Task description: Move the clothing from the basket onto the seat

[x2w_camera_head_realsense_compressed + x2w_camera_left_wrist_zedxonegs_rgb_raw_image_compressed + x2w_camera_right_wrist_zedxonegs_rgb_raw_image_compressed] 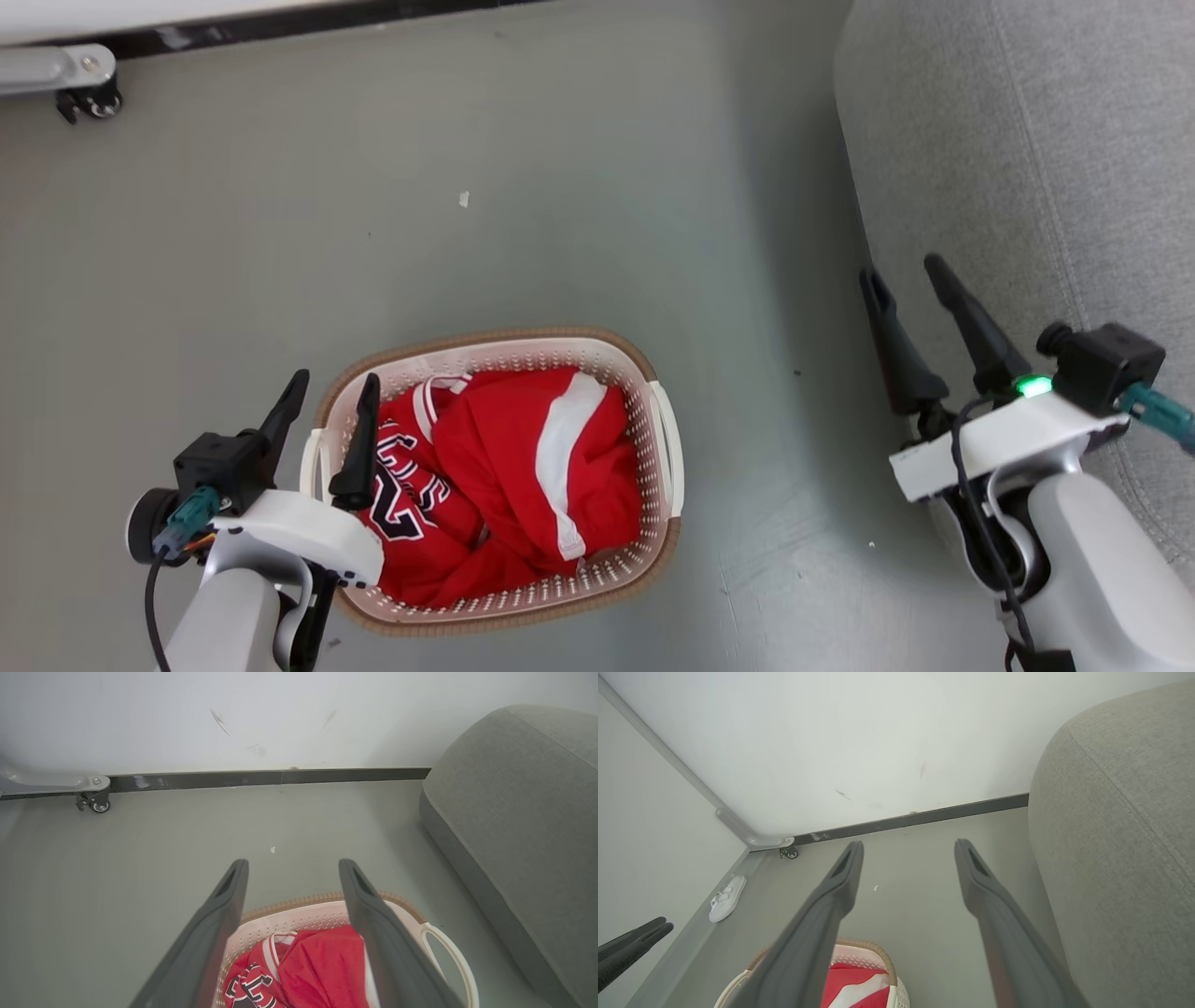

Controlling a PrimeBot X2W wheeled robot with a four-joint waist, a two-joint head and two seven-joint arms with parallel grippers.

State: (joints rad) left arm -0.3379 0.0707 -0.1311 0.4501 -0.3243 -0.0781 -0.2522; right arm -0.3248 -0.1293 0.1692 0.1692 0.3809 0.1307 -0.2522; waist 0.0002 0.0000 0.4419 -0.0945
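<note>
A home-like room: a grey upholstered seat point(1027, 140), a laundry basket point(523, 353) of clothing point(504, 467), a slipper point(727, 898) on the floor point(560, 187).

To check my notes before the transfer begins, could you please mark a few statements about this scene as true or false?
1. The clothing lies in the basket. True.
2. The left gripper and the right gripper are both open. True.
3. The right gripper holds a garment. False: it is empty, beside the seat.
4. The basket stands on the seat. False: it stands on the floor.
</note>
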